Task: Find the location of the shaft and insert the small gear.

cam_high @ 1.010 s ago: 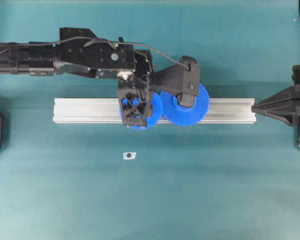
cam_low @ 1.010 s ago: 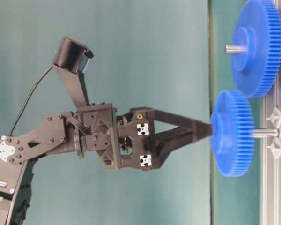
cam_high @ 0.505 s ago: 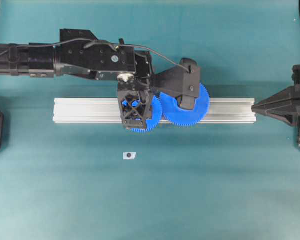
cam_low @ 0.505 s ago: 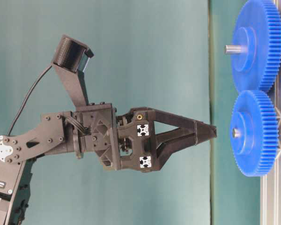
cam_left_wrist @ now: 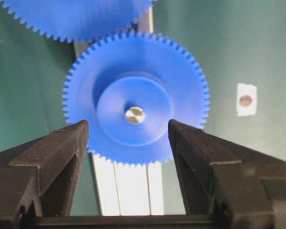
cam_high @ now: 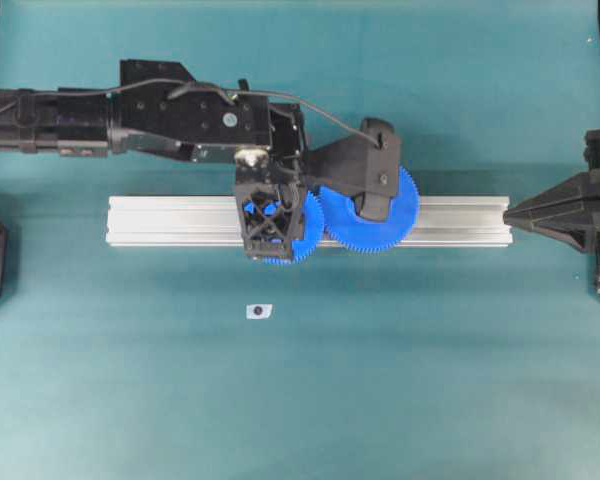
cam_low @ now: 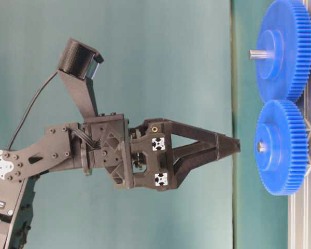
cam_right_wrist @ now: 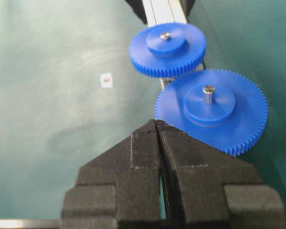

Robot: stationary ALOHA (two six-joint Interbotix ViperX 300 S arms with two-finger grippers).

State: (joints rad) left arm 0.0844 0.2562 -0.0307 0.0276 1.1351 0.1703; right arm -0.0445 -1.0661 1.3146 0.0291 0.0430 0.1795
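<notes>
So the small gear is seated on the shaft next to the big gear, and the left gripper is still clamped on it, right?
Not quite. The small gear is on the shaft beside the big gear, but the left gripper is open, clear of it. The left wrist and table-level views show this.

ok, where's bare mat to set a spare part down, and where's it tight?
Bare mat: in front of the rail around the small sticker, and behind the left arm. Crowded mid-rail: the left hand hangs over the small gear, meshed with the larger gear.
</notes>
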